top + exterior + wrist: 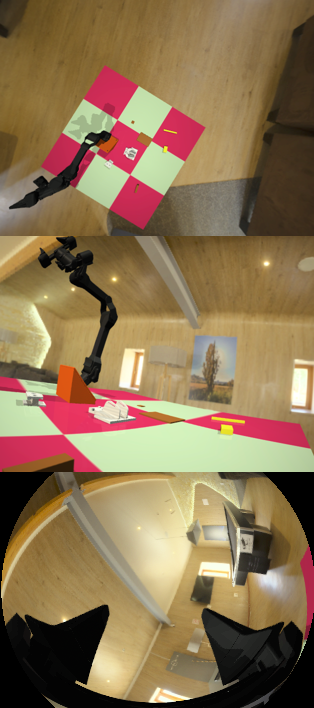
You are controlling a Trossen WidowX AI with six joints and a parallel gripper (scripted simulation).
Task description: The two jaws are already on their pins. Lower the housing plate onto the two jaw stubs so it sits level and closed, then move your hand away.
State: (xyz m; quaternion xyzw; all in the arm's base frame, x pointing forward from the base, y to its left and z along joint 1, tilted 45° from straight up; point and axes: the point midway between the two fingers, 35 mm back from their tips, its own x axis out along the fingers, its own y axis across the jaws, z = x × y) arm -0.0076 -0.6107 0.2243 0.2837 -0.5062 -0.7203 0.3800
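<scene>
Exterior view for left/right, near/far. End effector (10,208) (49,243) (156,611) open, fingers spread wide, nothing between them. It is raised high at far left, well apart from the parts; seen from above, it lies outside the edge of the checkered worktop (144,109) (152,446). Arm (79,158) (100,342) rises behind the orange wedge (108,144) (64,384).

White assembly (130,153) (111,417) rests between the wedge and a flat brown slab (144,139) (162,417), two rounded fins upright on its base. Smaller white piece (108,164) (34,398) sits apart, to the left, upper part raised over a flat foot. Cannot tell which white part is the housing plate, nor whether it is seated level; both are on the worktop, clear of the fingers.

Yellow bar (170,131) (227,419) and yellow block (165,149) (226,429) at right, bar farther. Brown block (136,188) (38,464) near left.
</scene>
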